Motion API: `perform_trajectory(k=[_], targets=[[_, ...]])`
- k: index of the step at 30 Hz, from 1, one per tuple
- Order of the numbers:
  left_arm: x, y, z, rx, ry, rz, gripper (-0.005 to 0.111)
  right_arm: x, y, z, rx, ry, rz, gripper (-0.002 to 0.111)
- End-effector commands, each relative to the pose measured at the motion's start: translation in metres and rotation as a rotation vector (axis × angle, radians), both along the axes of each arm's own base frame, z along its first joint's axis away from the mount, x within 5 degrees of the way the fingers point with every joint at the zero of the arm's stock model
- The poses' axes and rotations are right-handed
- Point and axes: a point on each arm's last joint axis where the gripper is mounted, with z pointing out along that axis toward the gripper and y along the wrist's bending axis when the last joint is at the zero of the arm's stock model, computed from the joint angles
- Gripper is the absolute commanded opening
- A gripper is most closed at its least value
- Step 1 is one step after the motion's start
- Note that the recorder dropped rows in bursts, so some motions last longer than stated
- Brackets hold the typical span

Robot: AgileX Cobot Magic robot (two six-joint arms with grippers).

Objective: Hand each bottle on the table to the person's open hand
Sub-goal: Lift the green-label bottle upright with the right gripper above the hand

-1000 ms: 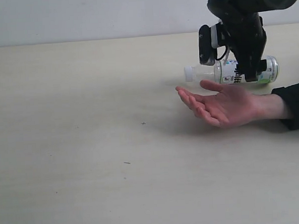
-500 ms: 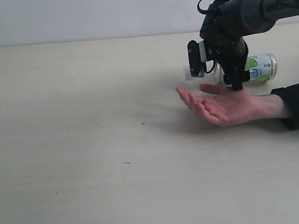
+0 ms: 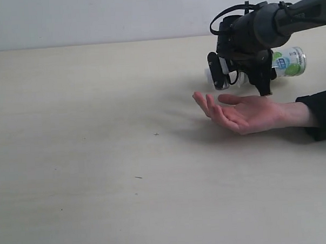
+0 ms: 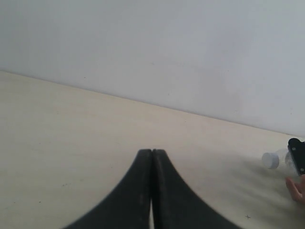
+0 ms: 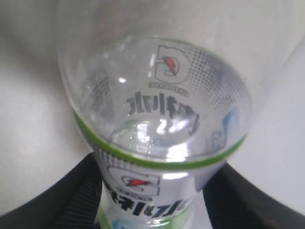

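A clear plastic bottle (image 3: 288, 61) with a white and green label lies on its side on the table (image 3: 98, 135). My right gripper (image 3: 261, 74) is shut on its middle. Just in front of it lies the person's open hand (image 3: 244, 113), palm up, and the bottle does not touch it. The right wrist view shows the bottle (image 5: 157, 119) filling the frame, with the gripper (image 5: 152, 200) clamped on its labelled body. My left gripper (image 4: 152, 153) is shut and empty over bare tabletop. In its view the bottle's white cap (image 4: 270, 160) shows at the far edge.
The person's dark sleeve (image 3: 320, 114) rests at the table's right edge. A pale wall (image 3: 93, 17) runs behind the table. A few tiny dark specks (image 3: 156, 134) dot the wood. The left arm is outside the exterior view.
My right gripper has come down and closed on the bottle, which still lies on the table behind the palm. The hand has stayed put.
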Motion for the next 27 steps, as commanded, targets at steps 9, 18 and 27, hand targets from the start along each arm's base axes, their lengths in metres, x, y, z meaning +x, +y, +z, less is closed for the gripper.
perform_trajectory(k=[9, 18, 27], targets=[[0.0, 0.0, -0.001, 0.001, -0.004, 0.003, 0.0, 0.007, -0.01, 0.041, -0.089, -0.179, -0.125, 0.0], [0.0, 0.0, -0.001, 0.001, -0.004, 0.003, 0.0, -0.022, 0.001, 0.152, 0.487, -0.146, -0.536, 0.0], [0.0, 0.001, -0.001, 0.001, -0.001, 0.006, 0.0, -0.057, 0.03, 0.19, 1.077, -0.061, -0.959, 0.0]])
